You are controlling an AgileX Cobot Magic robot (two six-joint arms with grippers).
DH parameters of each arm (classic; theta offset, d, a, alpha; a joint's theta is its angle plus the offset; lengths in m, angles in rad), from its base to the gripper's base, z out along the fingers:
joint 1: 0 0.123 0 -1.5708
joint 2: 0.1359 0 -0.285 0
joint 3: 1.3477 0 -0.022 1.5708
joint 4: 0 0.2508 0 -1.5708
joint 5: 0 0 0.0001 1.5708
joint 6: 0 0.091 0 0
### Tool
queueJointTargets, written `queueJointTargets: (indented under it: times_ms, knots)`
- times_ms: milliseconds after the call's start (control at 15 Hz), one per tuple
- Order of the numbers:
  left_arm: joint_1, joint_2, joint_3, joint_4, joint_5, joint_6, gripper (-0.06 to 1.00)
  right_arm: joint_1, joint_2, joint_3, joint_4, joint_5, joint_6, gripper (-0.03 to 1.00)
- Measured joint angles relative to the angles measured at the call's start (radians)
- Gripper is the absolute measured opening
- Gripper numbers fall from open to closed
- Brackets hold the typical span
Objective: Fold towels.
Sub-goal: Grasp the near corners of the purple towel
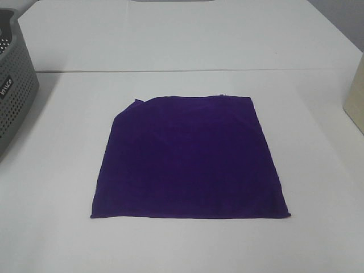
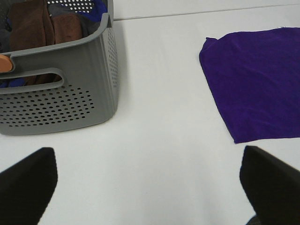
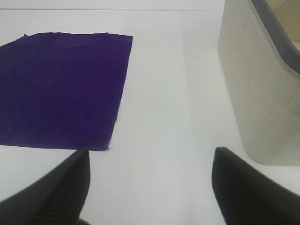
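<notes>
Folding looked unstarted: the purple towel (image 1: 190, 159) lay flat, unfolded, on the white surface (image 1: 182, 34) beside the grey basket (image 2: 70, 93), apart from it, its corner nearest the basket slightly turned in. Both the left claw (image 2: 147, 159) and the right claw (image 3: 151, 157) stood wide, empty. Only the left wrist view showed brown cloths (image 2: 33, 23) inside that basket.

A white table (image 1: 182, 250) is shown; a purple towel (image 1: 190, 159) is laid flat at its centre, flanked by a grey perforated basket (image 1: 14, 91) and a beige bin (image 1: 355, 105).
</notes>
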Motion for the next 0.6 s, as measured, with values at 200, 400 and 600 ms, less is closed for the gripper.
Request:
queueJointTargets:
  times_ms: [200, 400, 600]
  knots:
    - [0.0, 0.0, 0.0, 0.0, 0.0, 0.0, 0.99, 0.0, 0.0, 0.0, 0.0, 0.0, 0.0, 0.71]
    - [0.0, 0.0, 0.0, 0.0, 0.0, 0.0, 0.99, 0.0, 0.0, 0.0, 0.0, 0.0, 0.0, 0.76]
    - [0.0, 0.0, 0.0, 0.0, 0.0, 0.0, 0.99, 0.0, 0.0, 0.0, 0.0, 0.0, 0.0, 0.77]
